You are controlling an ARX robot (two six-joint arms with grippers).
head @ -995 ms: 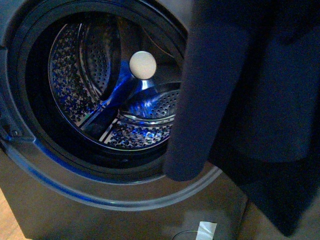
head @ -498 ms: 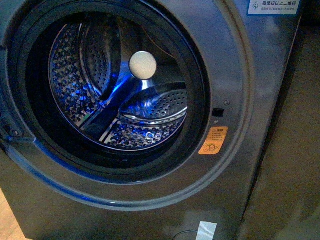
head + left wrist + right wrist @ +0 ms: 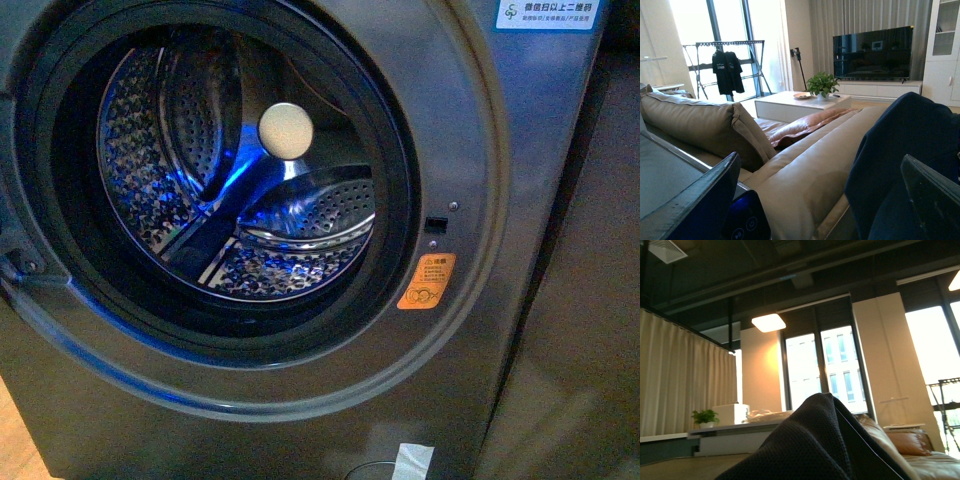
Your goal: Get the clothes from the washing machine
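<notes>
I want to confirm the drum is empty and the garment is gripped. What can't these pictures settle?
Drum near floor: front view, hidden behind the washing machine porthole rim.
Right gripper grasp: right wrist view, covered by the clothes.
Full extent of the clothes: left wrist view, cut off by the picture's edge.
Orange sticker text: front view, too small.

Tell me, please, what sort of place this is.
Most likely a home living room with a laundry corner: a beige leather sofa, a black flat-screen television and a grey metallic front-loading washing machine.
</notes>
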